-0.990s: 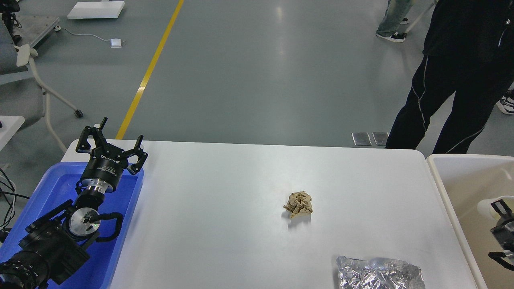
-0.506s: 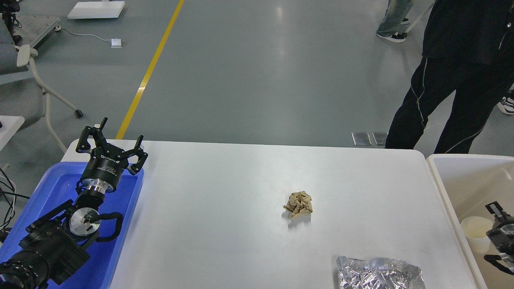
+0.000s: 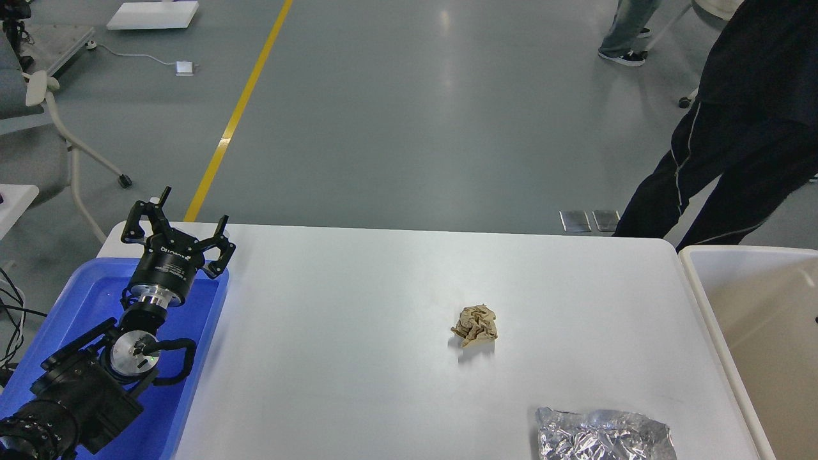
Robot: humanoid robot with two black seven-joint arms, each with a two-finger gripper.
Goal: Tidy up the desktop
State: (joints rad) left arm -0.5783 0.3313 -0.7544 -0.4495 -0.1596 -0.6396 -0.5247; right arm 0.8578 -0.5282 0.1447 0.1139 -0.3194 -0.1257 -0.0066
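One arm shows, the left one, reaching in from the lower left corner above a blue plastic tray [image 3: 102, 294] that sits at the desk's left end. Its claw, the left claw [image 3: 176, 220], points up and away over the tray's far edge, with its fingers spread wide apart and nothing between them. The right claw is out of sight.

The desk [image 3: 358, 332], a wide white matte top with rounded corners, fills the lower half of the view from the tray across to a beige-white bin [image 3: 703, 300] standing just past its right edge. Near the middle of the desk, a little right of centre, lies a crumpled wad of brown paper [image 3: 475, 324], well apart from the tray and the bin. Toward the near right corner lies a crinkled silver foil bag [image 3: 604, 434], cut off by the bottom of the view.

Beyond the desk's far right corner a person in black trousers [image 3: 722, 166] stands on the grey floor.
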